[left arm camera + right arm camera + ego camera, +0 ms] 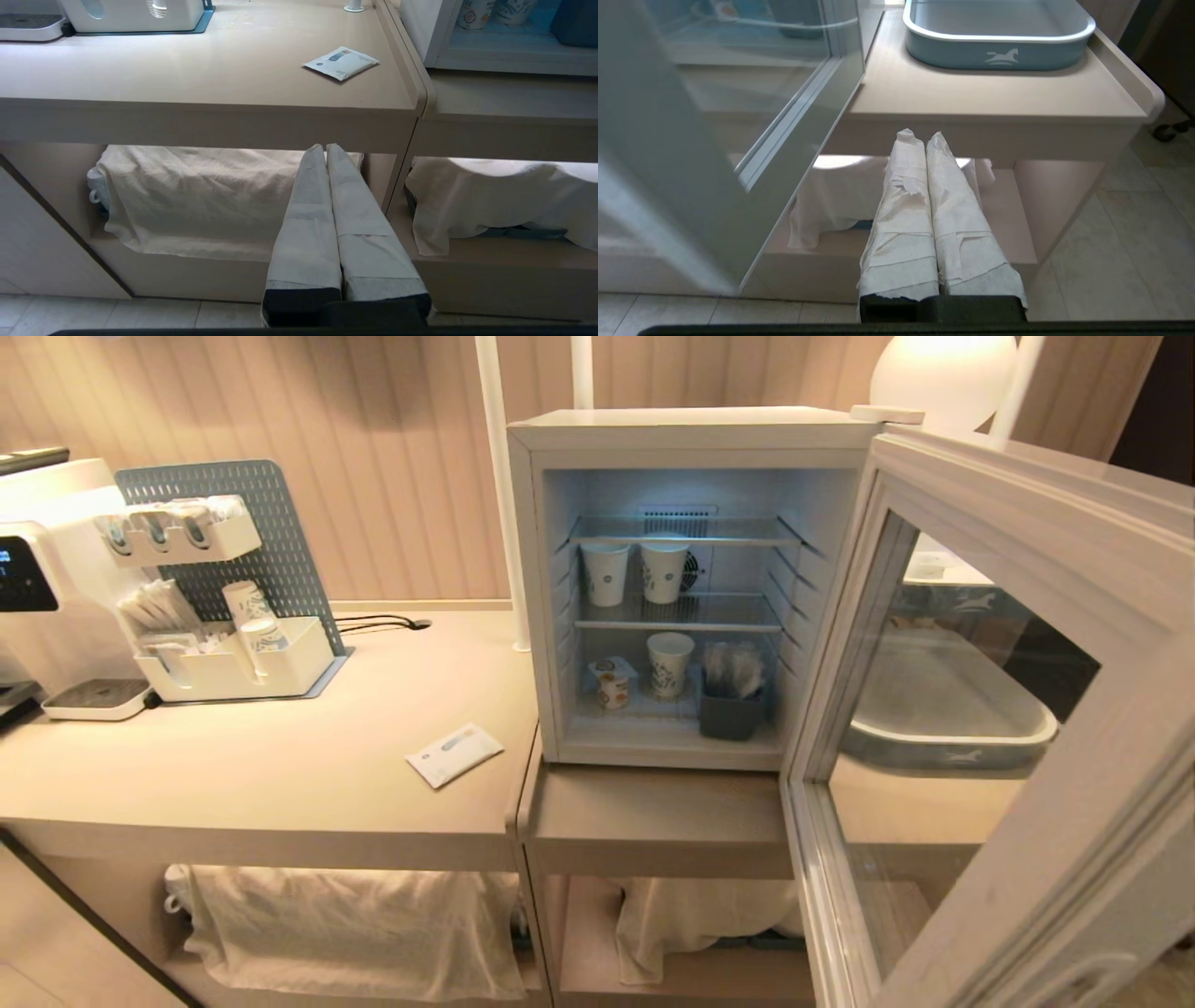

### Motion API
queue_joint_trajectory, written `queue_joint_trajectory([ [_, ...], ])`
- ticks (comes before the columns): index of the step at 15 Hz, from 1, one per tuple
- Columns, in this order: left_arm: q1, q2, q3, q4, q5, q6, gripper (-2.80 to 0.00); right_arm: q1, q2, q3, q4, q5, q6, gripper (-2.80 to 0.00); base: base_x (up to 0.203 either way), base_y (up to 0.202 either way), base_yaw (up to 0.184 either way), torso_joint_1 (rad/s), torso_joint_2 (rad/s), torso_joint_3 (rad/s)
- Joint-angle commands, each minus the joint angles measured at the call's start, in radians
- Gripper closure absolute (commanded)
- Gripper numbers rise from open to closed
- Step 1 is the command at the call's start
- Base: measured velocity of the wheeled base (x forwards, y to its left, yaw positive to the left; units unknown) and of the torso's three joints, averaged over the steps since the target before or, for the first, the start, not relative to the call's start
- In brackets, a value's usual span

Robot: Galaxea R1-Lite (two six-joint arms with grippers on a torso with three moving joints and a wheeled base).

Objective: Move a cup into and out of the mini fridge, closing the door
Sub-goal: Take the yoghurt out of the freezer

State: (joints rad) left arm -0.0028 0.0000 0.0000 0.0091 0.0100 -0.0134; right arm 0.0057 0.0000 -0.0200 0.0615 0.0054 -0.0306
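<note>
The small white yogurt-style cup point(612, 683) with an orange fruit mark stands at the lower centre of the frame, on the floor of the boxy white mini fridge point(691, 434), whose glass-windowed door point(990, 709) hangs wide at right. Both paper-wrapped end effectors, left point(325, 147) and right point(920, 135), are pressed together, empty, below the beige surface point(280, 775). Judged step: retrieval not begun; next, one arm must rise, spread and reach in.

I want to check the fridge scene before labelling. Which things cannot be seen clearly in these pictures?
- Small white tub with orange mark, head view: text too small to read.
- Pale-framed glass door, head view: outer part cut off by the picture's edge.
- Goods under the white cloths, left wrist view: covered, only a cup handle shows.
- Blue-grey tray, right wrist view: far side cut off.
</note>
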Motion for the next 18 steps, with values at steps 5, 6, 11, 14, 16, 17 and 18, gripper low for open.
queue_joint_trajectory([
  [5,0.000,0.000,0.002,0.000,0.001,-0.002,0.00,0.000,0.002,-0.001,0.011,0.001,0.000,0.00,-0.192,0.000,0.000,0.003,0.00,0.002],
  [6,0.000,0.000,0.002,0.000,0.001,-0.002,0.00,0.000,0.002,-0.001,0.011,0.001,0.000,0.00,-0.197,0.000,-0.003,0.004,0.01,0.002],
  [11,0.000,0.000,0.002,0.000,0.001,0.000,0.00,0.000,0.002,-0.001,0.011,0.001,0.000,0.00,-0.054,0.000,-0.002,0.001,0.00,-0.001],
  [14,0.000,0.000,0.002,0.000,0.000,0.000,0.00,0.000,0.002,-0.001,0.009,0.001,0.000,0.00,0.001,0.083,-0.005,0.002,0.00,0.002],
  [16,0.000,0.000,0.002,0.000,0.001,-0.002,0.00,0.000,0.002,-0.001,0.011,0.001,0.000,0.00,0.000,0.206,0.007,0.004,0.01,0.002],
  [17,0.000,0.000,0.002,0.000,0.001,-0.002,0.00,0.000,0.002,-0.001,0.011,0.001,0.000,0.00,0.000,0.193,0.000,0.006,0.00,0.002],
  [18,0.000,0.000,0.002,0.000,0.001,-0.003,0.00,0.000,0.002,-0.001,0.009,0.001,0.000,0.00,0.000,0.194,-0.002,0.002,0.00,0.002],
])
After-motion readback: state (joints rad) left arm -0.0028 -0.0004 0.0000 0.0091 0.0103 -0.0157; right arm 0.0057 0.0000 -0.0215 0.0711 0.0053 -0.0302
